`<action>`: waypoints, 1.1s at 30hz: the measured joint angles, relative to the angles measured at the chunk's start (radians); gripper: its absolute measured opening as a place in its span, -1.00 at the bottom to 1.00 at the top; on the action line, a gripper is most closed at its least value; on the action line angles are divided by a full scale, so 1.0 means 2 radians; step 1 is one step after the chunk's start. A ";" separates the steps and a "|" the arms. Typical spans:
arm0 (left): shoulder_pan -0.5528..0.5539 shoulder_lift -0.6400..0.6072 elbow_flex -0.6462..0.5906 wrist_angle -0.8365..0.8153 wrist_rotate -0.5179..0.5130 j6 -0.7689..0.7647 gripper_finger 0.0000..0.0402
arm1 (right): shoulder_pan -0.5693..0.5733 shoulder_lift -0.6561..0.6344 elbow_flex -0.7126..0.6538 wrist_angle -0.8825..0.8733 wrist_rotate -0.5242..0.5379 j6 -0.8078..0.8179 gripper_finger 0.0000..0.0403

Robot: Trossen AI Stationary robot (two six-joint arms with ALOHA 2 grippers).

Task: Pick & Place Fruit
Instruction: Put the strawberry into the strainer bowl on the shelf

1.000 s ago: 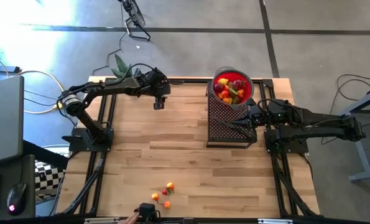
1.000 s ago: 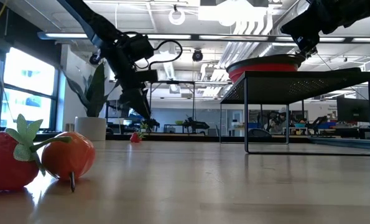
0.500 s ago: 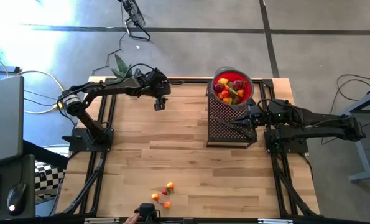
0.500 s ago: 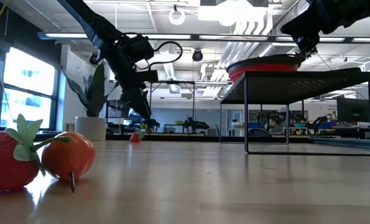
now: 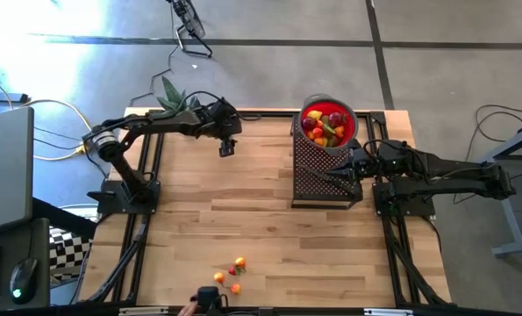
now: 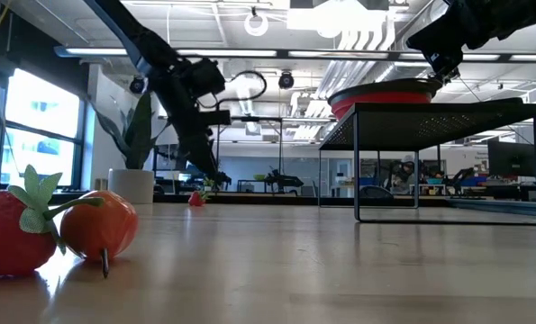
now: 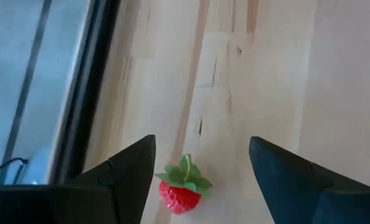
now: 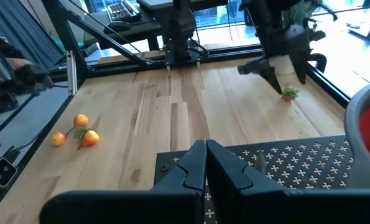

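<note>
A small red strawberry (image 7: pixel 181 190) with a green leaf cap lies on the wooden table near its far edge, also seen in the low view as the strawberry (image 6: pixel 196 199). My left gripper (image 7: pixel 202 143) hangs open just above it, slanting down, one finger to either side, touching nothing. A red bowl (image 5: pixel 352 115) heaped with fruit (image 5: pixel 324 125) rests on the far end of a black perforated stand (image 5: pixel 309 189). My right gripper (image 8: pixel 205 148) is shut over the stand's top, beside the bowl.
Four small fruits (image 5: pixel 232 275) lie together by the table's near edge; two of them (image 6: pixel 60 229) loom close in the low view. A potted plant (image 5: pixel 171 92) stands beyond the far left corner. Bare wood stretches between the strawberry and the stand.
My left gripper has rolled a little at the wrist while staying over the strawberry. The strawberry has not moved.
</note>
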 joint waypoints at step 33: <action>0.000 0.069 0.000 0.024 -0.052 -0.012 0.26 | 0.000 0.001 0.000 0.000 0.000 0.000 -0.98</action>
